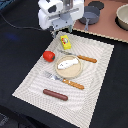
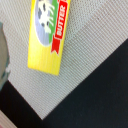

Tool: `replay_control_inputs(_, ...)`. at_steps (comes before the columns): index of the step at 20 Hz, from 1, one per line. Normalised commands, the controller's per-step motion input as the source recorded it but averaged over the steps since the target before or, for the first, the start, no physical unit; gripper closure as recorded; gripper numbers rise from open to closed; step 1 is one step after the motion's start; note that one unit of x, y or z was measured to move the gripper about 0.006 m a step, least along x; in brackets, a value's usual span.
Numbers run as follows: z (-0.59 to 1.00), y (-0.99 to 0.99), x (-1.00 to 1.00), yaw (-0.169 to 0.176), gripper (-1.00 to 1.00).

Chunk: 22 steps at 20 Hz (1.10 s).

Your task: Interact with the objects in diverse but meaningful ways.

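A yellow butter box (image 1: 65, 42) lies at the far end of the striped placemat (image 1: 95, 70). My white gripper (image 1: 62, 32) hangs just above and behind it, holding nothing; its fingertips are too unclear to judge. The wrist view shows the box (image 2: 47, 32) close up with a red "BUTTER" ribbon, and one finger at the left edge. A red tomato (image 1: 48, 55) sits toward the exterior view's left of the box. The white fish (image 1: 67, 63) lies on the tan plate (image 1: 75, 73). The brown sausage (image 1: 55, 94) rests near the mat's front. A grey saucepan (image 1: 91, 14) stands behind the mat.
A wooden-handled knife (image 1: 80, 57) lies behind the plate and a fork (image 1: 65, 80) in front of it. A pale bowl (image 1: 122, 17) sits on the brown surface at the back, on the exterior view's right. Black cloth (image 1: 110, 100) surrounds the mat.
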Motion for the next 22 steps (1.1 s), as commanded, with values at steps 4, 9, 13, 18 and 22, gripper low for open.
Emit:
replay_control_inputs(4, -0.24, 0.08, 0.23, -0.050, -1.00)
replay_control_inputs(9, -0.26, 0.06, 0.10, -0.029, -1.00)
replay_control_inputs(13, -0.21, 0.14, 0.20, -0.028, -1.00)
replay_control_inputs(18, -0.11, 0.23, 0.35, -0.044, -1.00)
replay_control_inputs(22, -0.15, 0.20, 0.33, -0.047, -1.00)
